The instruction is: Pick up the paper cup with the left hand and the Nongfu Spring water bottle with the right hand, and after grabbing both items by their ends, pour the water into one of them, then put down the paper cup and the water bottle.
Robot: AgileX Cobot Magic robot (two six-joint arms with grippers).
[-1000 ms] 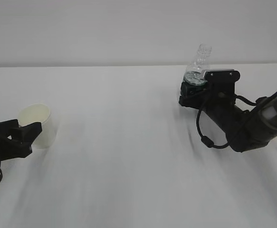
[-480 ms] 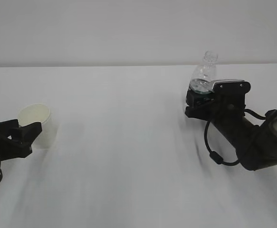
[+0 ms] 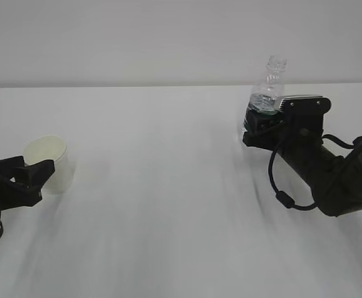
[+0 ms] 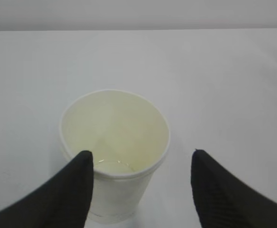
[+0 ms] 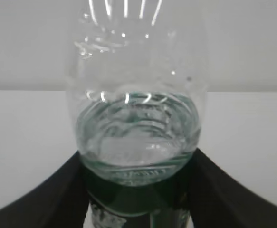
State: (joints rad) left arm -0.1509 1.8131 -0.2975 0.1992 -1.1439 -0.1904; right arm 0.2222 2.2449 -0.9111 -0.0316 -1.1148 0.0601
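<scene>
The bottle (image 3: pixel 267 87) is still upright, right fingers (image 5: pixel 48 194) clamped on it; left fingers (image 4: pixel 76 185) apart just short of the cup (image 4: pixel 114 152).

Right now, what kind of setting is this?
Probably a lab test bench, not a home: a bare white table against a blank wall, two black robot arms, and only a paper cup and an uncapped water bottle as props.
</scene>
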